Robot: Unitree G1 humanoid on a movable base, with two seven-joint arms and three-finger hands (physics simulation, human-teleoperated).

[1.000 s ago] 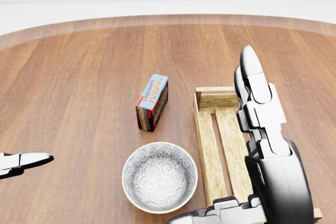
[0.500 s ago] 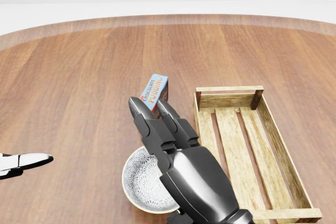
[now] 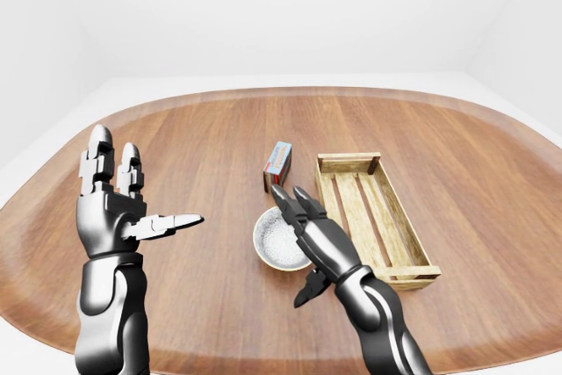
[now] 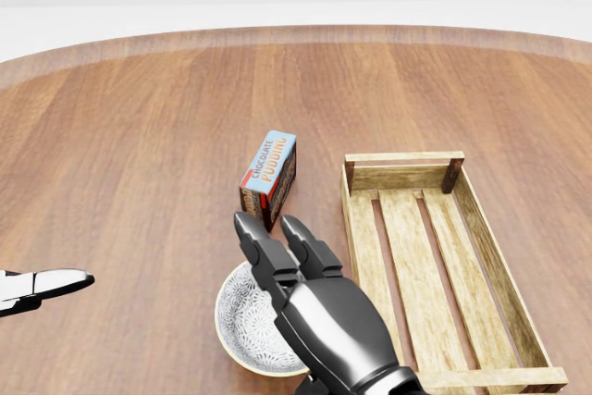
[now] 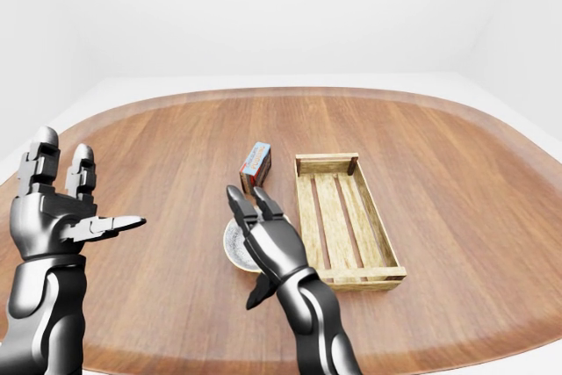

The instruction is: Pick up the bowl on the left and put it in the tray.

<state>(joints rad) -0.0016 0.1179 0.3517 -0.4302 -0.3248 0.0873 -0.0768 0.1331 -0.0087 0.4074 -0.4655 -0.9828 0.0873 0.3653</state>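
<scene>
A white patterned bowl (image 3: 274,243) sits on the round wooden table, left of a slatted wooden tray (image 3: 369,210). My right hand (image 3: 297,245) is open and hovers over the bowl's right half, palm down. Its fingers (image 4: 277,265) point toward the top of the view and its thumb hangs below the bowl's near rim. Part of the bowl (image 4: 242,319) is hidden under this hand. I cannot tell whether any finger touches the bowl. My left hand (image 3: 140,195) is raised at the far left, open and holding nothing.
A chocolate pudding box (image 4: 269,179) stands just above the bowl and left of the tray's (image 4: 407,228) upper corner. The tray holds nothing. The table edge curves round the top, left and right of the left-eye view.
My right hand swung left from above the tray to above the bowl, then sank a little lower over it. The left hand, bowl, box and tray stayed put.
</scene>
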